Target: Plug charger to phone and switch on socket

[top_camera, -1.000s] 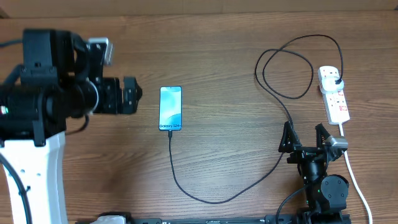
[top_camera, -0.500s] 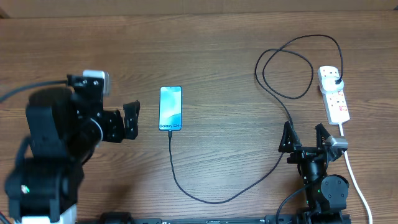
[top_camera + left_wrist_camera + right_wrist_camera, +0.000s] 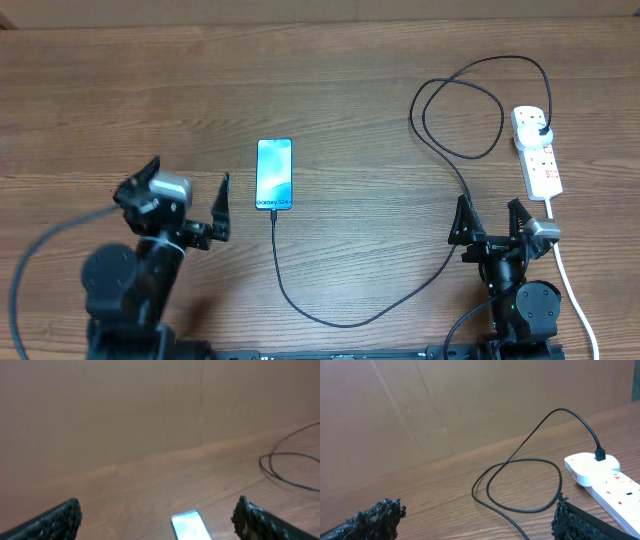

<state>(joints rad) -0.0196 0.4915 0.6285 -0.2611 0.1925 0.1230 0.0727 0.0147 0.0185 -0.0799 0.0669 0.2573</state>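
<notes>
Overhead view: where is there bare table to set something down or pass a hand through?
Bare: the wide stretch of table between the phone and the charger loops, and the far-left corner beyond the left gripper. Crowded: the right side, where loops, socket and right gripper sit close.
</notes>
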